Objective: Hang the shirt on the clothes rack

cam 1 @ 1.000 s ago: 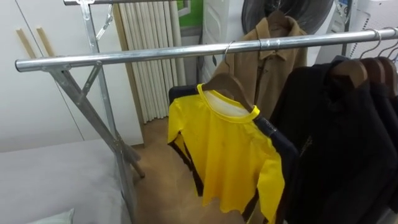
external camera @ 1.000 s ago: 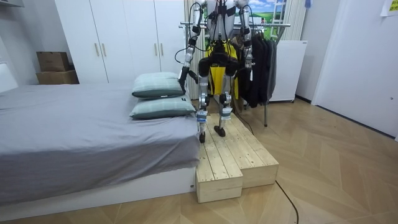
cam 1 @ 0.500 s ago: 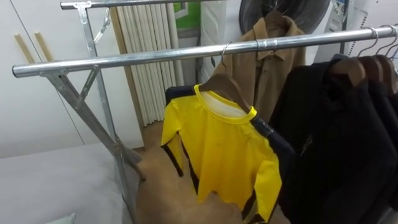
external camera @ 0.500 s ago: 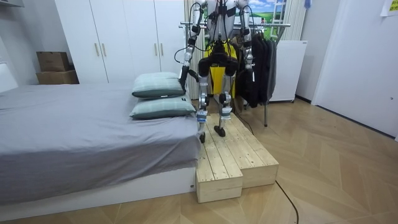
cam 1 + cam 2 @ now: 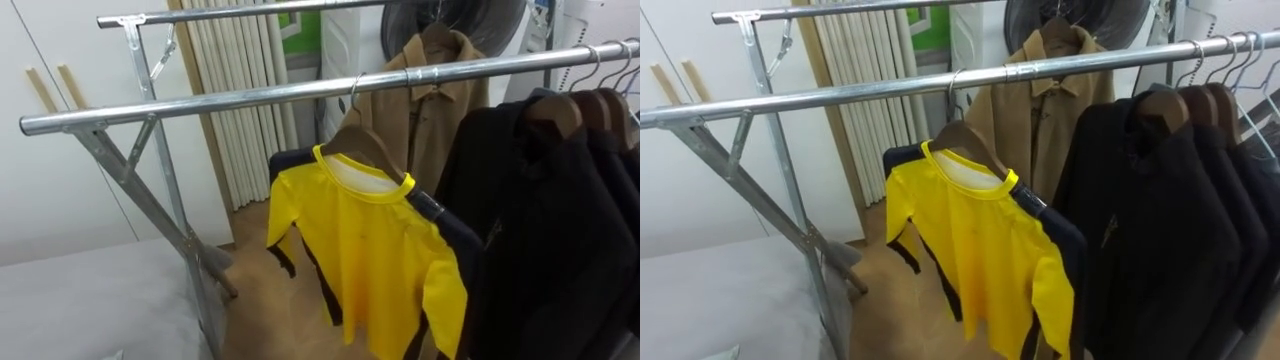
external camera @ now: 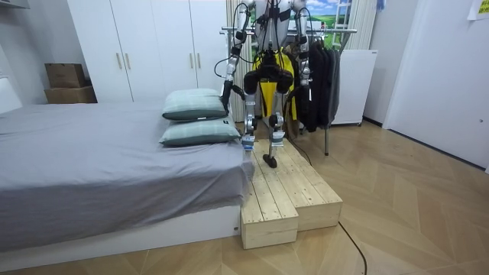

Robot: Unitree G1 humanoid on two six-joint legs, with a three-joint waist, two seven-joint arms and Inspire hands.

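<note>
Yellow shirt point(image 5: 375, 250), dark-trimmed sleeves, on wooden hanger point(image 5: 375, 153); hooked over metal rail point(image 5: 200, 103), frame centre, hanging askew.

A yellow shirt point(image 5: 975, 240) hangs on a wooden hanger point(image 5: 965, 135), hooked over the near metal rail point(image 5: 840, 97). A dark garment point(image 5: 1055, 228) shows just behind it. A tan collared shirt point(image 5: 1040, 100) hangs further back. Black garments point(image 5: 1160, 220) on wooden hangers crowd the rail's right end. A slanted brace point(image 5: 750, 200) drops past white bedding point(image 5: 720, 300).
</note>
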